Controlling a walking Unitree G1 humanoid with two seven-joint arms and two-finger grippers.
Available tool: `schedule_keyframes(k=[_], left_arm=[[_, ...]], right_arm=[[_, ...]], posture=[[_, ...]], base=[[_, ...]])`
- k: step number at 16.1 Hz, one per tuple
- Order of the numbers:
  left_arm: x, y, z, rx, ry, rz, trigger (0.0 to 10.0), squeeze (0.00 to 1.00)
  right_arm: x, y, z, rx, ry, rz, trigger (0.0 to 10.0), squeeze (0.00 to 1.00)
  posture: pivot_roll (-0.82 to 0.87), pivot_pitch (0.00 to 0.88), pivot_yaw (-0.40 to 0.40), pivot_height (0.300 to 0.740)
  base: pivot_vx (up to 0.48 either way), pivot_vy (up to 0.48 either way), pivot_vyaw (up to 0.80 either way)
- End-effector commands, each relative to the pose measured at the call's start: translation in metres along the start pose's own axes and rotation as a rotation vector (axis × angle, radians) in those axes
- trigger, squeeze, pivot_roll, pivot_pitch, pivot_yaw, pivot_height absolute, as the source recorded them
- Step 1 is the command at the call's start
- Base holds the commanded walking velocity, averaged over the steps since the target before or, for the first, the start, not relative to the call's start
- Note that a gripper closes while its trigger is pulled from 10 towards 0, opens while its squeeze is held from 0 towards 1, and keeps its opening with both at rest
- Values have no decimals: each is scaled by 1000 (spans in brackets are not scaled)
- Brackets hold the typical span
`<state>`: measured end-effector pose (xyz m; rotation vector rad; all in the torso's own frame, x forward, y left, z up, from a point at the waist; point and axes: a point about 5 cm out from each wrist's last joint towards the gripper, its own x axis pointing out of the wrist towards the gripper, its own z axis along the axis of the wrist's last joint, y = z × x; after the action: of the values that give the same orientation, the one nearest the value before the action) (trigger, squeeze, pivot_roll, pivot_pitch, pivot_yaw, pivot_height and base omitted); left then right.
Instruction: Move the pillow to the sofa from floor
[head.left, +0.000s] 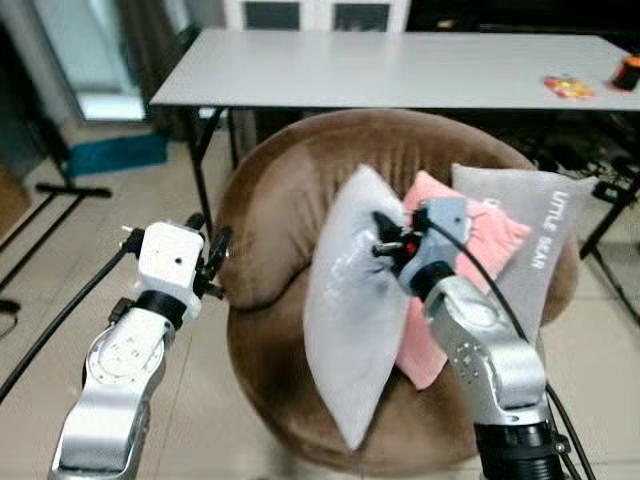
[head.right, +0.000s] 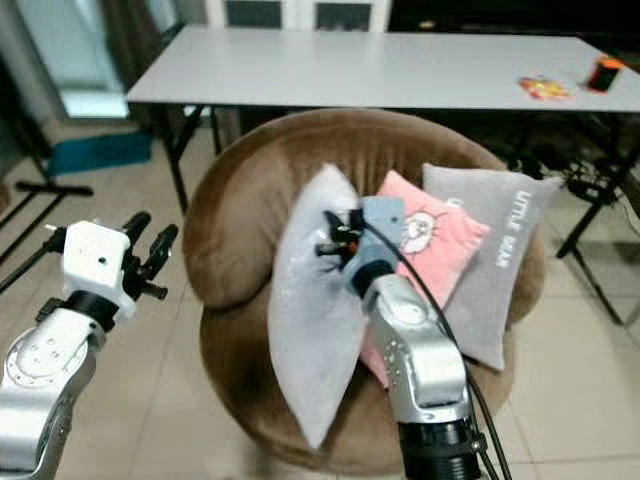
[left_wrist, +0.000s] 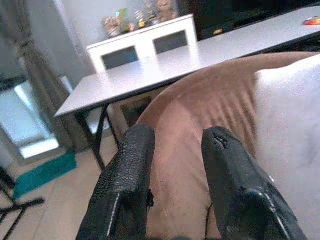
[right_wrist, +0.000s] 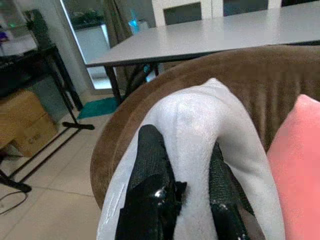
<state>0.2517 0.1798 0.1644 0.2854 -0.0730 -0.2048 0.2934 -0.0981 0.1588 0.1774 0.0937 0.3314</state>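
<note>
A pale grey pillow (head.left: 350, 310) is held up over the round brown sofa chair (head.left: 275, 215), in front of a pink pillow (head.left: 470, 240). My right gripper (head.left: 385, 238) is shut on the grey pillow's upper edge; in the right wrist view its fingers (right_wrist: 150, 170) pinch the white fabric (right_wrist: 195, 130) between them. My left gripper (head.left: 207, 252) is open, held in the air just left of the chair's left arm; in the left wrist view its fingers (left_wrist: 132, 165) point at the brown backrest (left_wrist: 200, 105).
A grey pillow (head.left: 545, 240) with lettering leans at the chair's right side. A long grey table (head.left: 380, 65) stands right behind the chair, with a small orange item (head.left: 568, 87) on it. Black stand legs (head.left: 60, 190) and a teal mat (head.left: 115, 152) lie at left on the tiled floor.
</note>
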Motion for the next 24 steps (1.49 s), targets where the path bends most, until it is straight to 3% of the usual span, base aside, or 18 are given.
schedule_keyframes(k=[1,4,9,11,13,16,18,19,20,21,24], left_arm=[[0,-4,2,0,1,-39,10000,0],[-3,-4,-1,17,34,-104,10000,0],[-22,-5,-11,89,137,-354,10000,0],[-26,-2,-9,100,149,-393,10000,0],[-30,0,-8,104,159,-406,10000,0],[-40,-4,-9,97,179,-453,10000,0],[-43,-5,-8,94,184,-470,10000,0],[-43,-5,-8,94,185,-470,10000,0],[-43,-5,-8,95,186,-470,10000,0],[-44,-5,-8,95,186,-470,10000,0],[-44,-5,-8,95,190,-472,10000,0]], right_arm=[[2,-1,13,-17,-68,17,10000,0],[16,9,18,-9,-88,79,10000,0],[68,31,20,97,-90,150,10000,0],[85,37,23,142,-106,166,10000,0],[99,29,28,165,-121,87,10000,0],[105,-7,20,154,-72,-109,10000,0],[100,-31,7,54,-18,-228,10000,0],[98,-34,5,35,-5,-246,10000,0],[91,-52,-8,16,63,-345,10000,0],[88,-58,-11,0,79,-381,10000,0],[68,-89,-34,-166,215,-519,10000,0]], posture=[[-10,0,51,740],[-10,0,70,740],[38,0,53,740],[65,0,37,740],[79,0,26,740],[99,0,13,740],[108,0,11,740],[111,0,8,740],[120,0,6,740],[120,0,6,740],[126,0,10,740]], base=[[0,0,0],[0,0,0],[0,0,0],[0,0,0],[0,0,0],[0,0,0],[0,0,0],[0,0,0],[0,0,0],[0,0,0],[0,0,0]])
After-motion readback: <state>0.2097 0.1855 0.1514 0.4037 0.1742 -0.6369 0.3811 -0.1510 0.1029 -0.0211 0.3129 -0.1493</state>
